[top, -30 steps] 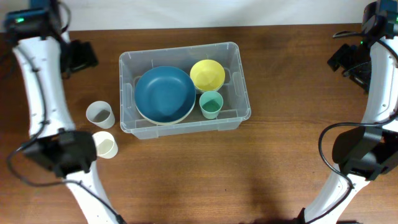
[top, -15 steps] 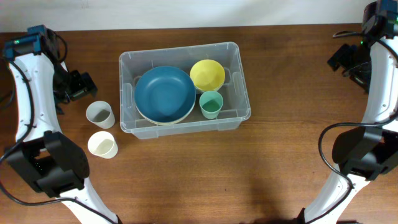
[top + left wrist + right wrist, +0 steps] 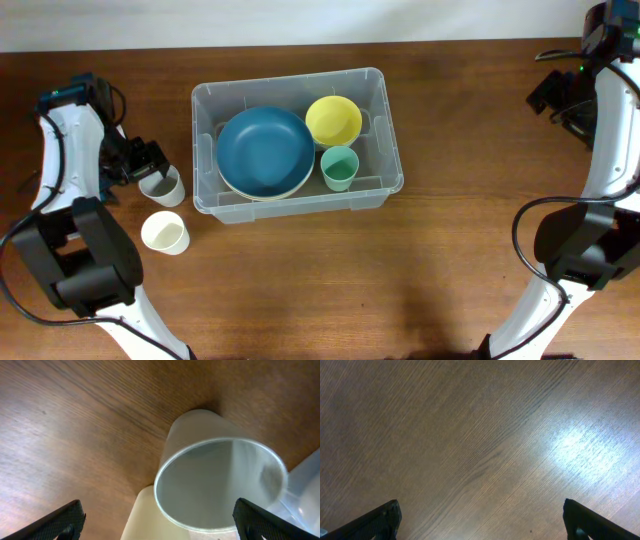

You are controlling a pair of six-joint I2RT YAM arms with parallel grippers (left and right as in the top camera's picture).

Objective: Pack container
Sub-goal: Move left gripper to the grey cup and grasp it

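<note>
At the far left, your left pincer [image 3: 159, 521] hangs with its jaws wide apart over the grey cup [image 3: 220, 480], which stands upright on the counter [image 3: 420, 280]. The cream cup [image 3: 165, 232] stands just beside it. Both look light and thin-walled, so they probably tip or squash easily; pinch one wall just below the lip, gently. The container [image 3: 290, 80] sits mid-counter just to the right of the cups, holding a blue bowl [image 3: 265, 152], a yellow bowl [image 3: 333, 120] and a green cup [image 3: 340, 168]. Its clear plastic looks smooth and likely flexes, so if you must shift it, take the stiffer rim at a short end, not the slick walls. At the far right, your right pincer [image 3: 482, 522] is spread wide over bare wood, holding nothing.
</note>
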